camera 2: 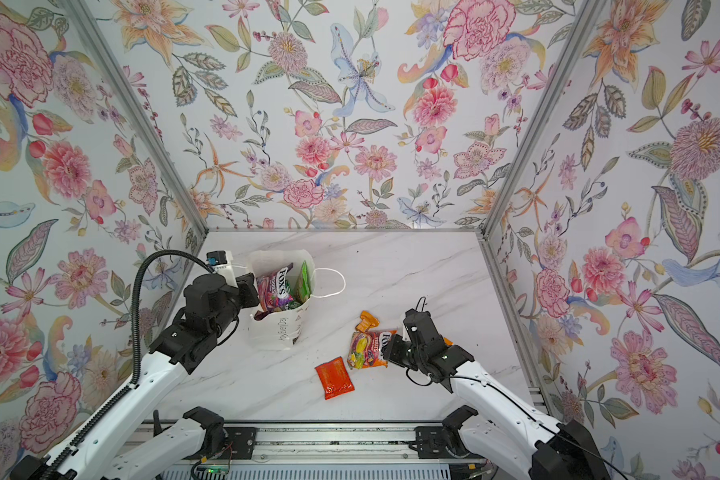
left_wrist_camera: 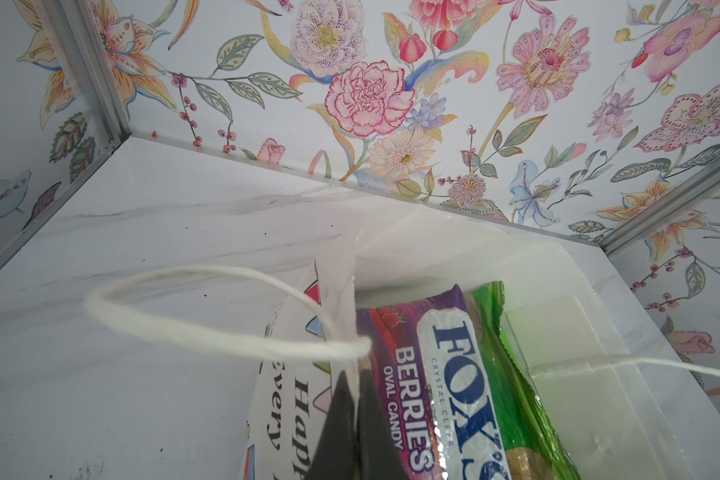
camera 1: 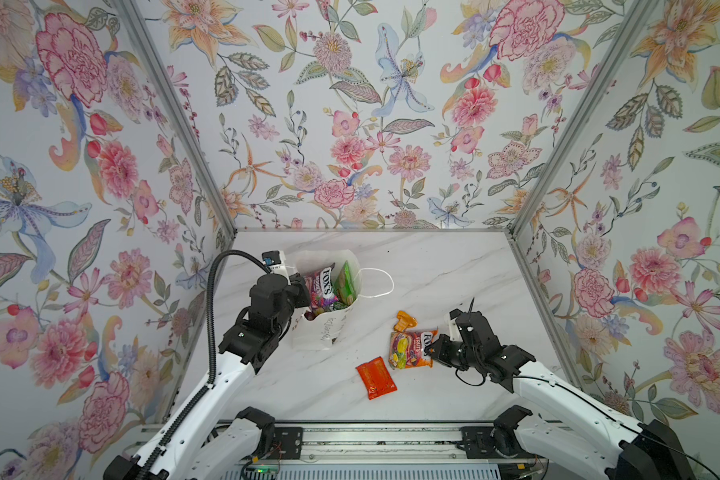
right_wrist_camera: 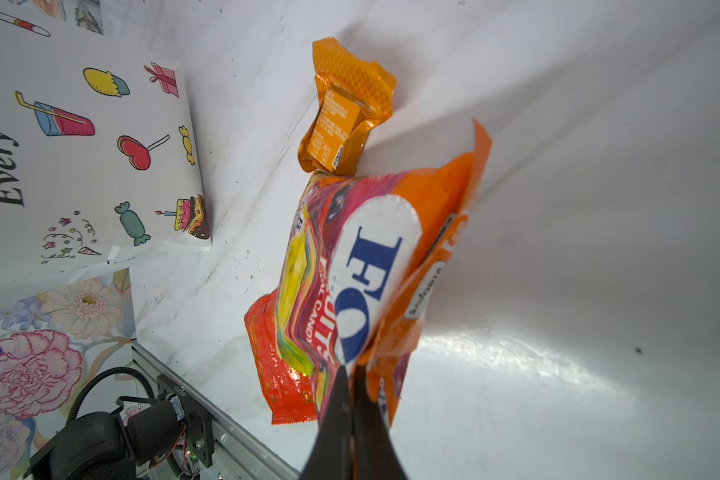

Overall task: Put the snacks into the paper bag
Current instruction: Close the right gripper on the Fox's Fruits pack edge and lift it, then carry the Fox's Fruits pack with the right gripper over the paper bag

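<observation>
The white paper bag [camera 1: 316, 332] [camera 2: 273, 332] stands open at the left of the marble table. A purple FOX'S bag [camera 1: 323, 286] [left_wrist_camera: 433, 374] and a green packet [camera 1: 346, 282] [left_wrist_camera: 516, 395] stick up inside it. My left gripper [camera 1: 305, 286] [left_wrist_camera: 356, 386] is shut on the bag's rim by a string handle [left_wrist_camera: 208, 332]. My right gripper [camera 1: 430, 351] [right_wrist_camera: 350, 374] is shut on an edge of the orange FOX'S bag [camera 1: 408, 349] [right_wrist_camera: 375, 257]. A small orange sachet [camera 1: 404, 321] [right_wrist_camera: 346, 112] lies just beyond it. An orange-red sachet [camera 1: 376, 377] [right_wrist_camera: 275, 365] lies nearer the front.
Floral walls with metal corner posts [camera 1: 558, 166] close in the table on three sides. A metal rail [camera 1: 371, 440] with the arm bases runs along the front edge. The bag's other string handle [camera 1: 381, 282] loops out to its right.
</observation>
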